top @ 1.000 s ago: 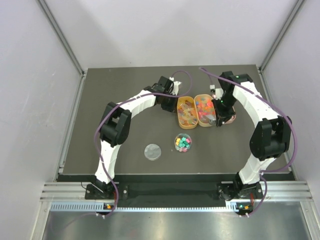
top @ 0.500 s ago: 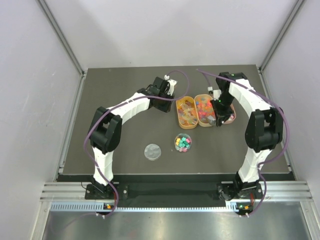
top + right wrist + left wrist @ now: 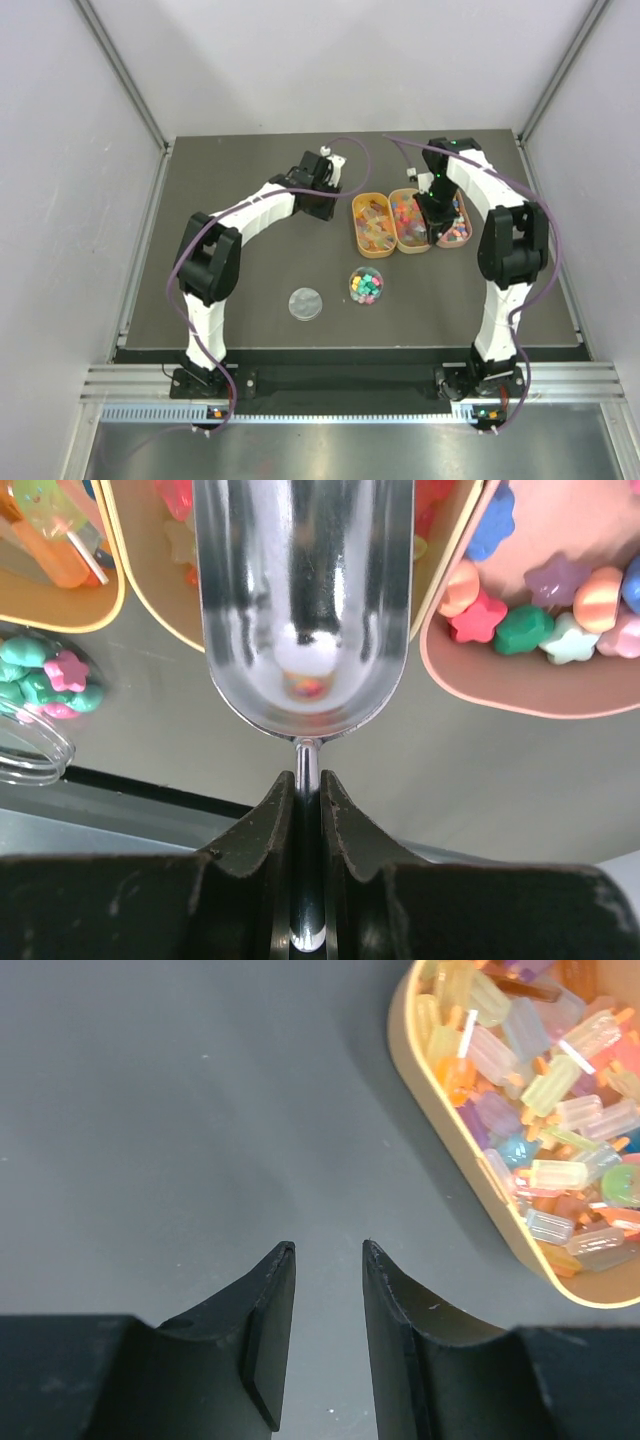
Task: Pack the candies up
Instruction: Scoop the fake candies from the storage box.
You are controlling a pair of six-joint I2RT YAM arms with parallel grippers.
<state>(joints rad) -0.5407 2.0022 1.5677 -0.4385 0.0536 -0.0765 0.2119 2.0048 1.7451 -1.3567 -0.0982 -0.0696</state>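
Note:
The candies lie in three oval trays: translucent popsicle shapes in the left orange tray (image 3: pixel 372 226) (image 3: pixel 530 1110), mixed ones in the middle tray (image 3: pixel 406 220), stars and flowers in the pink tray (image 3: pixel 455 224) (image 3: pixel 545 620). More candies fill a clear round dish (image 3: pixel 366 286) (image 3: pixel 40 675). My right gripper (image 3: pixel 430 222) (image 3: pixel 307 780) is shut on the handle of a metal scoop (image 3: pixel 305 600). The scoop is empty and hangs over the near end of the middle tray. My left gripper (image 3: pixel 326 205) (image 3: pixel 328 1250) is open and empty, low over the mat just left of the left tray.
The dish's clear lid (image 3: pixel 305 303) lies flat on the dark mat (image 3: pixel 240 260), left of the dish. The near table edge shows behind the scoop in the right wrist view (image 3: pixel 120 780). Grey walls enclose the table on three sides.
My right gripper has lowered the scoop a little over the middle tray, uncovering the pink tray. My left gripper has drawn back a little to the left.

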